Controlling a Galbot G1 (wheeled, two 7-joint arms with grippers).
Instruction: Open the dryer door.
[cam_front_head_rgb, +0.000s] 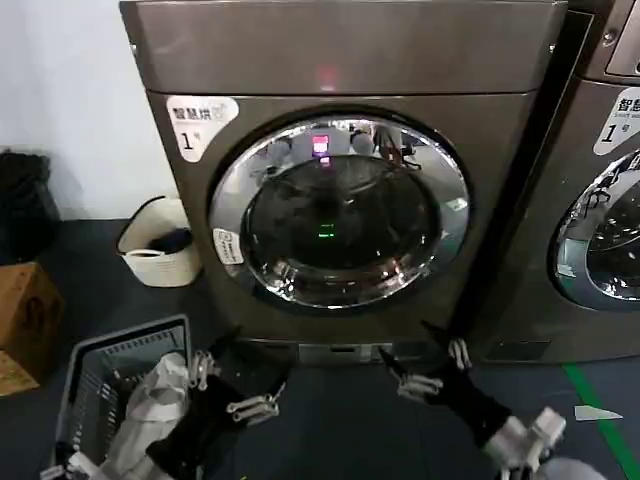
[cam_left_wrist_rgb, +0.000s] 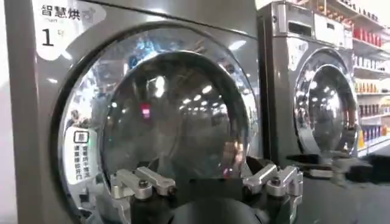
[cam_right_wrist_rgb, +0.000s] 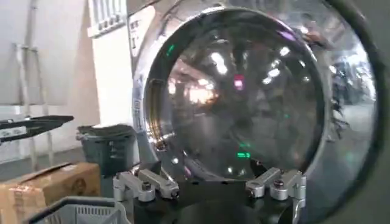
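Observation:
The dryer (cam_front_head_rgb: 350, 60) stands straight ahead, bronze-grey, with a white "1" label at its upper left corner. Its dryer door (cam_front_head_rgb: 338, 212), chrome-rimmed with dark glass, lies flush against the front. My left gripper (cam_front_head_rgb: 258, 358) hovers open low before the machine's lower left, with nothing between its fingers. My right gripper (cam_front_head_rgb: 405, 340) is open too, low before the lower right, a short way from the door's bottom rim. In the left wrist view the door (cam_left_wrist_rgb: 170, 109) looms beyond the open left gripper (cam_left_wrist_rgb: 208, 176). In the right wrist view the door (cam_right_wrist_rgb: 244, 91) is close beyond the open right gripper (cam_right_wrist_rgb: 210, 176).
A neighbouring machine (cam_front_head_rgb: 600, 200) of the same colour stands tight on the right. On the floor to the left are a white handled basket (cam_front_head_rgb: 155, 250), a grey laundry basket (cam_front_head_rgb: 100, 380) holding clothes, and a cardboard box (cam_front_head_rgb: 25, 320). Green tape (cam_front_head_rgb: 600, 410) marks the floor at right.

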